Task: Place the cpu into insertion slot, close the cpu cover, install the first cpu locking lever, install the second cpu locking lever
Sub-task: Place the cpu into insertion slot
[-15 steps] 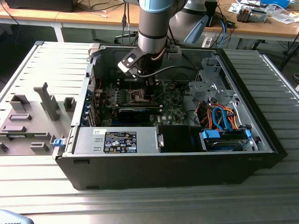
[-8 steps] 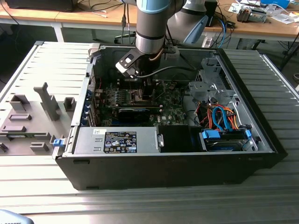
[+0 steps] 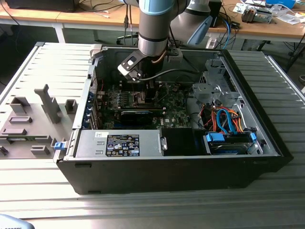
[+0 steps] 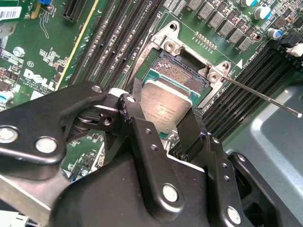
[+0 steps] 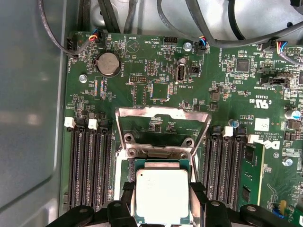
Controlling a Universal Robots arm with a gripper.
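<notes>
Inside the open computer case (image 3: 167,171), the fingers (image 4: 190,130) pinch the cpu (image 4: 165,106) by its edges, right over the insertion slot (image 4: 182,73), whose pin field shows bare beyond it; the cpu cover (image 5: 161,113) stands raised.

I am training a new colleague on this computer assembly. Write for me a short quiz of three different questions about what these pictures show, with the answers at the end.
1. True or false: the cpu cover is closed down over the insertion slot.
2. What is the claw gripping? A) the cpu B) a memory module C) a blue cable
3. Fill in the missing word: in the first wrist view, long black memory slots lie on ____ sides of the insertion slot.

Key: 1. False, the cover stands raised and open. 2. A. 3. both.
</notes>
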